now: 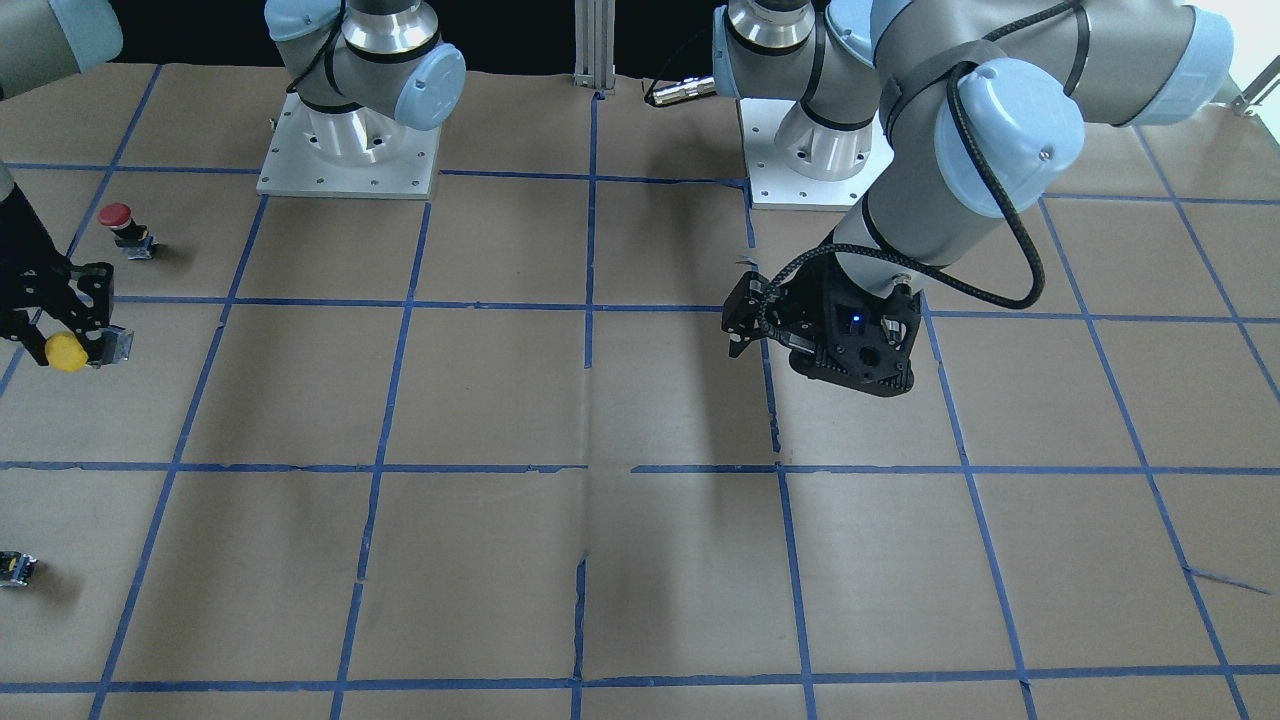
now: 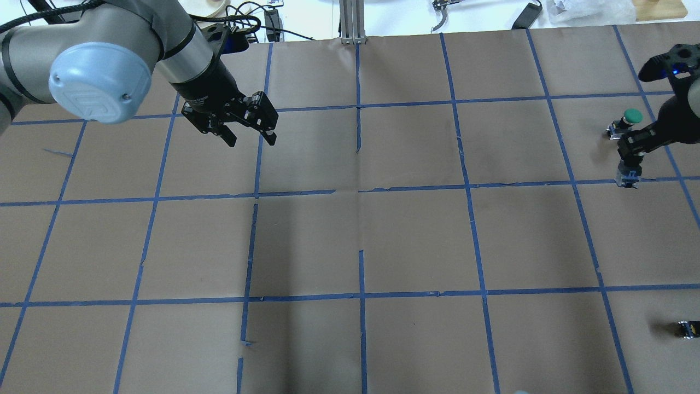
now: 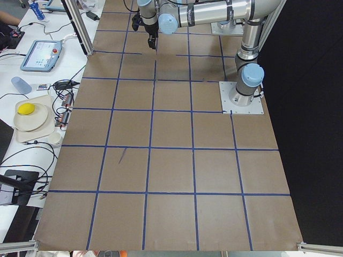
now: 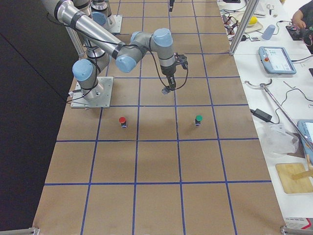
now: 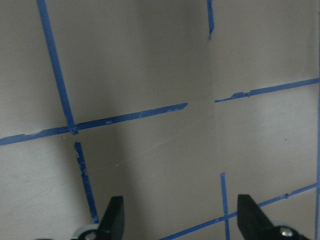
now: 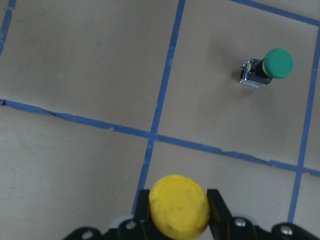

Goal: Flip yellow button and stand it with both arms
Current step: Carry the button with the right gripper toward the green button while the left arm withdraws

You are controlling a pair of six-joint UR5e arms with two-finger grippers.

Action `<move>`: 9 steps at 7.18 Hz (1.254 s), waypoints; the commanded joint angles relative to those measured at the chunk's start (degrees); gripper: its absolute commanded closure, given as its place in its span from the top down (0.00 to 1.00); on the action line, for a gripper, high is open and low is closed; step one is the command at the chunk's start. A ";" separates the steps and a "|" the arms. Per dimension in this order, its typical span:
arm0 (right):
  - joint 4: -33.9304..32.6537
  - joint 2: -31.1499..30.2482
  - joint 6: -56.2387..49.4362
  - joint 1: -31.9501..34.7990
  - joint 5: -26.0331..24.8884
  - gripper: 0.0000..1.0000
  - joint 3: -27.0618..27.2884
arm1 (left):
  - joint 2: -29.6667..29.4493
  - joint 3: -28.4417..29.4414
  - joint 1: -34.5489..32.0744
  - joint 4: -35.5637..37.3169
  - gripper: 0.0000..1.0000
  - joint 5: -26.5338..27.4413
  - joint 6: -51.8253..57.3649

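Note:
My right gripper [image 1: 85, 338] is shut on the yellow button [image 1: 68, 352] and holds it well above the paper at the table's right end. In the right wrist view the yellow cap [image 6: 179, 205] sits between the two fingers [image 6: 216, 202] and faces the camera. From overhead only the button's grey body [image 2: 628, 178] shows below the right gripper [image 2: 629, 163]. My left gripper [image 2: 251, 140] is open and empty, hovering over the far left-centre of the table. It also shows in the front view [image 1: 738, 322], and its spread fingertips [image 5: 114, 220] show in the left wrist view.
A green-capped button [image 2: 631, 116] lies just beyond the right gripper, also seen in the right wrist view [image 6: 270, 65]. A red-capped button [image 1: 118, 222] stands near the right arm's base side. Its dark body shows at the near right edge.

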 commanded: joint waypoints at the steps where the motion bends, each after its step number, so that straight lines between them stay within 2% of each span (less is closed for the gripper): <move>1: -9.97 2.67 -15.68 -7.88 9.30 0.06 5.58 | 1.58 0.99 -1.58 -0.17 0.87 3.39 -0.09; 2: -15.58 5.22 -20.88 -12.86 12.65 0.06 7.77 | 2.55 1.07 -1.68 -0.18 0.89 4.27 -0.27; 3: -19.37 6.20 -29.55 -17.09 18.95 0.06 10.84 | 2.38 1.86 -1.59 -0.18 0.91 8.19 -0.35; 4: -20.72 6.38 -33.03 -20.44 20.67 0.06 13.13 | 2.21 4.13 -0.98 -0.96 0.93 11.10 -0.36; 5: -21.51 6.30 -35.59 -21.26 20.77 0.06 14.81 | 2.21 6.15 -0.63 -5.23 0.93 11.48 -0.36; 6: -21.78 6.30 -41.01 -24.40 24.08 0.06 16.66 | 2.38 6.61 -0.53 -5.80 0.95 11.48 -0.36; 7: -21.35 6.38 -43.84 -28.61 30.11 0.06 17.02 | 2.47 5.83 -0.36 -5.63 0.97 11.40 -0.44; 9: -20.64 6.47 -47.38 -29.61 33.59 0.06 17.64 | 2.47 6.17 -0.10 -5.54 0.99 11.40 -2.36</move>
